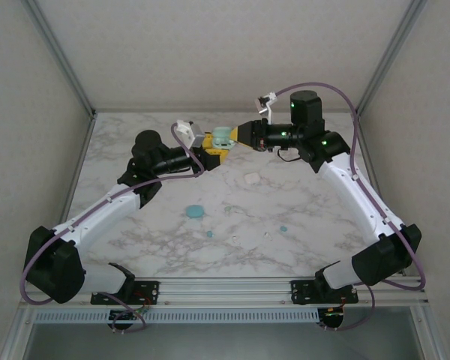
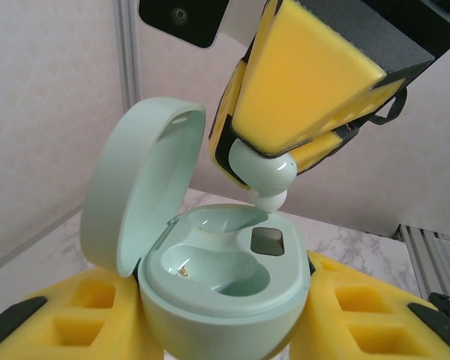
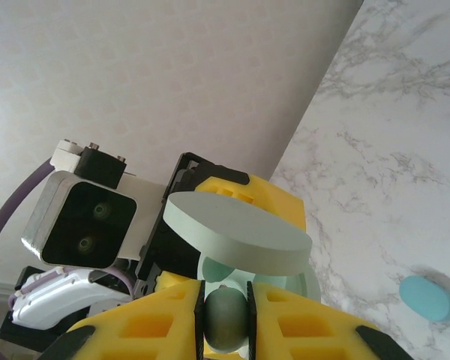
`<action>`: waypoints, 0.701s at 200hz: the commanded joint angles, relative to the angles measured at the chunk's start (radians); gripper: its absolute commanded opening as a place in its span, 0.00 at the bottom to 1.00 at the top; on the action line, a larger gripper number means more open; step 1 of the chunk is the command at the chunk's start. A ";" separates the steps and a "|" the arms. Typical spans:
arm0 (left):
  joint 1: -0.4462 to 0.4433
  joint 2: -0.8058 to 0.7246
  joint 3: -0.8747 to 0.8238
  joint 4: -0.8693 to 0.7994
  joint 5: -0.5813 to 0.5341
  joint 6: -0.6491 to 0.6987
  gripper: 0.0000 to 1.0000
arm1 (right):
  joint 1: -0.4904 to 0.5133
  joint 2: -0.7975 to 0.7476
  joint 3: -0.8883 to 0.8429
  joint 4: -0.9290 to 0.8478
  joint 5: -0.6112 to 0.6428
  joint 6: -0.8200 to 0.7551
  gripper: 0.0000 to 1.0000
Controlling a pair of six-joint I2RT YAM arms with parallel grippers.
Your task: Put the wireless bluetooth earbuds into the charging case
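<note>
My right claw [image 3: 225, 311] is pinched shut on a pale green bud [image 2: 264, 178], gripping its round body. The bud's tip hangs just over the far rim of the case [image 2: 225, 296]. My left claw [image 1: 212, 152] clamps that case from both sides, with the lid [image 2: 146, 180] tipped up and the socket [image 2: 210, 271] empty. I judge the bud very light, hard and slick. It could squirt from the foam pads, so gripping across its widest part suits. Another small teal bud [image 1: 209, 234] lies loose on the bench [image 1: 157, 244].
</note>
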 commanded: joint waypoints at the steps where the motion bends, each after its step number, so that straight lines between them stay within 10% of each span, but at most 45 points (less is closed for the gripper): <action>1: -0.010 0.001 0.039 0.000 0.028 0.015 0.31 | 0.010 0.011 0.029 0.035 0.021 0.011 0.22; 140: -0.019 0.001 0.029 0.036 0.023 -0.012 0.31 | 0.030 0.018 0.028 -0.009 0.099 -0.057 0.24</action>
